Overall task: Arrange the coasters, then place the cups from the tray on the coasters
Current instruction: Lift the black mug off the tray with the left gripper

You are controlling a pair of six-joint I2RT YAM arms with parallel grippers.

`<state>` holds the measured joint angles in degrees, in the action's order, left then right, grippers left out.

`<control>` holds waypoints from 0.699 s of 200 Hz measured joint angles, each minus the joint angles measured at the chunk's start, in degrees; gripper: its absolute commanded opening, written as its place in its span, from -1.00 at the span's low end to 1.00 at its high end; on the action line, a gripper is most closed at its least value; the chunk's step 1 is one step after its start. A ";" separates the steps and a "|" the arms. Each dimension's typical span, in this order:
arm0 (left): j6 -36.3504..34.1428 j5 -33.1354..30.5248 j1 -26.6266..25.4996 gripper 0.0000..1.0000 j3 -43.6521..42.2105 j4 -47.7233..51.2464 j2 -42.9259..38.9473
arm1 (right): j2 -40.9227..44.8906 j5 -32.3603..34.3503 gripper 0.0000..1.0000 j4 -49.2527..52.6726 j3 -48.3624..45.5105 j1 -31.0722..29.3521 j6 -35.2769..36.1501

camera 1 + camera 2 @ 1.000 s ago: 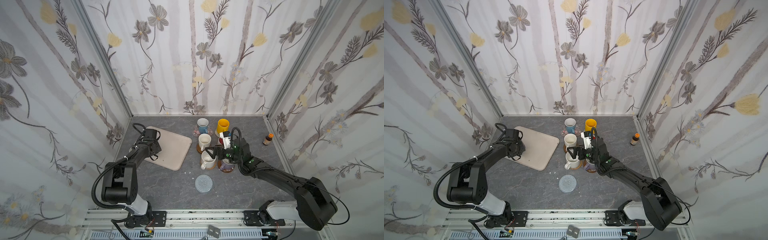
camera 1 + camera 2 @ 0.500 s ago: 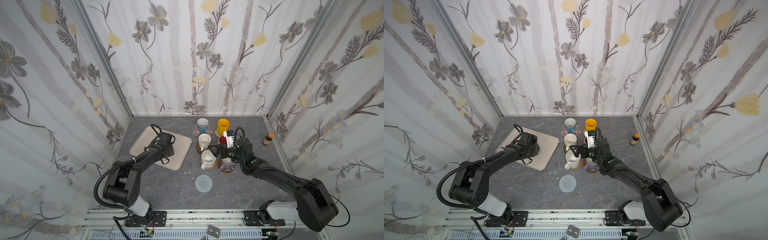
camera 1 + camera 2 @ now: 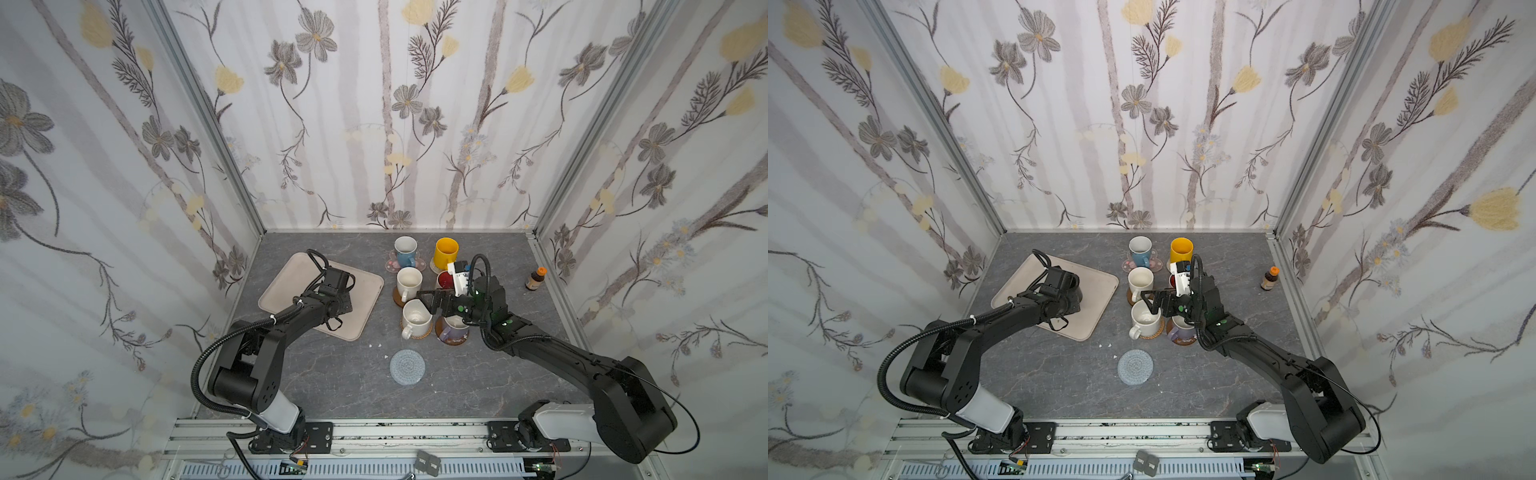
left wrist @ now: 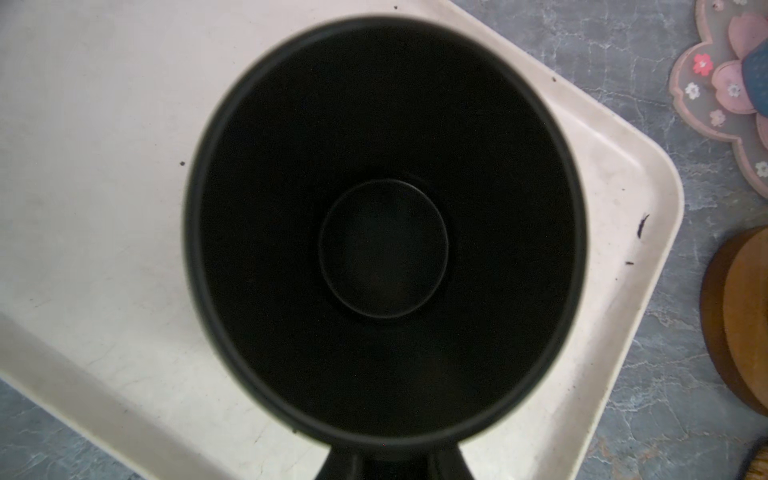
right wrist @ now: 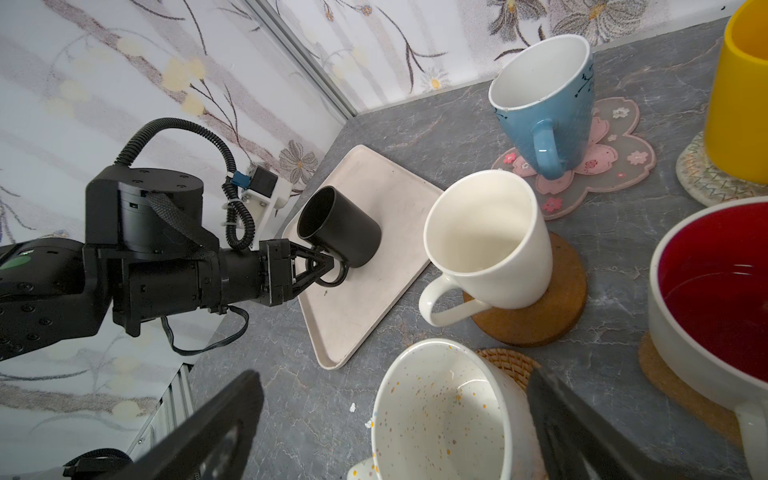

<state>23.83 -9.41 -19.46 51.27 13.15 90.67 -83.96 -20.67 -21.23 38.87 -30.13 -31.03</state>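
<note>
The black ceramic mug (image 5: 338, 226) stands on the cream rectangular tray (image 5: 365, 299), at the left of the tabletop. The left gripper (image 5: 328, 266) is narrowed to a pinch on the mug's handle loop. The left wrist view looks straight down into the mug's dark inside.

Right of the tray, 6 mugs sit on coasters:
- a light blue mug (image 3: 405, 250) on the pink blossom coaster (image 3: 419, 266)
- a yellow mug (image 3: 446, 252) on a white woven coaster (image 5: 706, 183)
- a plain white mug (image 3: 408, 282) on a brown wooden disc (image 5: 540, 316)
- a red-lined white mug (image 5: 715, 299)
- a speckled white mug (image 3: 415, 318) on a tan rattan coaster (image 5: 511, 365)
- a lavender mug (image 3: 455, 332)

The right gripper (image 3: 430, 301) hangs above the speckled white mug, spread wide and holding nothing. 1 round grey woven coaster (image 3: 407, 368) lies alone in front of the group. A small brown orange-capped bottle (image 3: 535, 278) stands well apart at the right.
</note>
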 measured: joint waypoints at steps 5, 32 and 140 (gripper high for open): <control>0.13 0.00 0.00 -0.28 -0.02 0.00 0.00 | 0.00 0.00 0.99 0.00 0.00 0.04 0.00; 0.61 0.00 0.00 -0.16 -0.07 0.00 -0.22 | 0.00 0.00 0.99 0.02 -0.09 0.04 0.00; 3.82 -0.70 0.46 -0.48 3.74 1.92 4.24 | -0.76 0.04 0.99 -0.13 -0.09 0.04 0.04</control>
<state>27.66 -10.11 -19.00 55.00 15.07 94.91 -84.73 -20.62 -21.37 38.79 -30.09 -30.98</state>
